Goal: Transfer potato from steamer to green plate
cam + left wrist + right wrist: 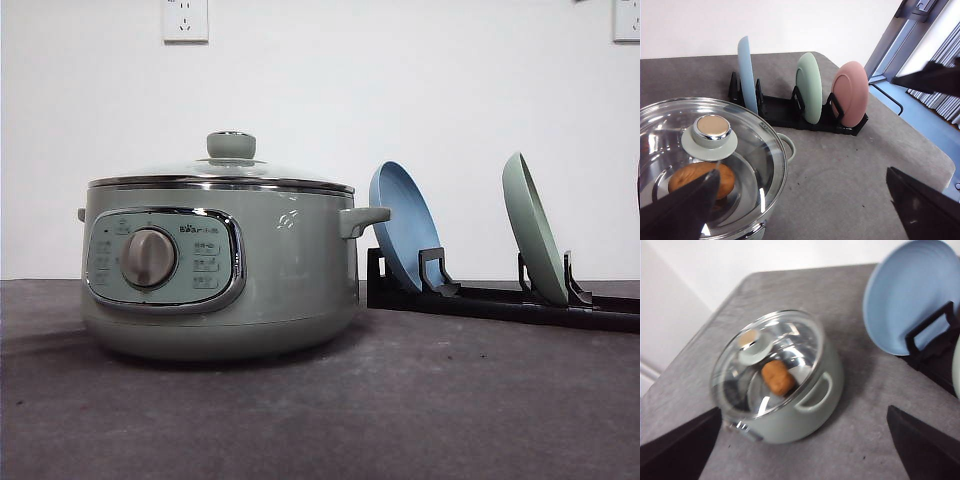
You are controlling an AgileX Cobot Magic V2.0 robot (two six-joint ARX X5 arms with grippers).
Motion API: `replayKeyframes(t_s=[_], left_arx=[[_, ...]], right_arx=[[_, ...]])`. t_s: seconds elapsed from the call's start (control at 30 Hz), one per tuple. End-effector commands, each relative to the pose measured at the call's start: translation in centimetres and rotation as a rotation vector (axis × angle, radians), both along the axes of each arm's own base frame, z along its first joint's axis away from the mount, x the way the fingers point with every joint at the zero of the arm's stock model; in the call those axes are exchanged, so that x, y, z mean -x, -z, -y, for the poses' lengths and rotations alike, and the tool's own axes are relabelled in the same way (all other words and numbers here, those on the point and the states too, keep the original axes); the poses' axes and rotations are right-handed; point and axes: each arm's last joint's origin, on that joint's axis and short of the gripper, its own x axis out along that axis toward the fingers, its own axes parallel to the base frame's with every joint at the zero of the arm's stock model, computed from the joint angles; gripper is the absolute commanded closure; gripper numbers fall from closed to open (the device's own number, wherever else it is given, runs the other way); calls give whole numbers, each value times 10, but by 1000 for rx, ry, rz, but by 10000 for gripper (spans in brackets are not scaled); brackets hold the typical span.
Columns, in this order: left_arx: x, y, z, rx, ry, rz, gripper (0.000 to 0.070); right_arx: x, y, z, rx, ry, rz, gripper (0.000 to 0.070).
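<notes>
- The steamer (220, 270) was seen on the dark grey table (400, 420), with its glass lid (700, 150) closed and the green knob (231, 145) on top.
- On the chrome-framed control panel (165, 260), a round dial (149, 258) was set, and a logo reading "Bear" was printed beside it; the smaller button labels could not be read.
- The potato (777, 377) was seen through the glass, lying inside the steamer.
- The green plate (535, 230) was held upright on edge in a black rack (500, 300), to the right of the steamer, between a blue plate (400, 225) and a pink plate (850, 95).
- The left gripper (800, 220) was held spread wide, with nothing between its fingers, one finger (680, 210) over the lid in the left wrist view.
- The right gripper (800, 450) was likewise spread wide and empty, above the table near the steamer.
- Two wall sockets (185, 18) were seen on the white wall.
</notes>
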Motion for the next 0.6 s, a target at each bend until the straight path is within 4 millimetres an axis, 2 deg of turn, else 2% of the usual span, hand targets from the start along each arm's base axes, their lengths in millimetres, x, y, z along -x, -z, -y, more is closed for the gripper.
replayKeyframes(t_s=[0.0, 0.17, 0.3, 0.57], left_arx=[[1, -7, 1, 5, 12, 26, 0], [1, -7, 1, 4, 12, 26, 0], [1, -7, 1, 4, 12, 26, 0], [1, -7, 1, -14, 19, 49, 0]], right_arx=[[-20, -5, -1, -17, 23, -30, 23], [-70, -2, 2, -12, 83, -106, 23], [-105, 7, 8, 49, 201, -136, 23], [-154, 37, 20, 74, 271, -192, 25]])
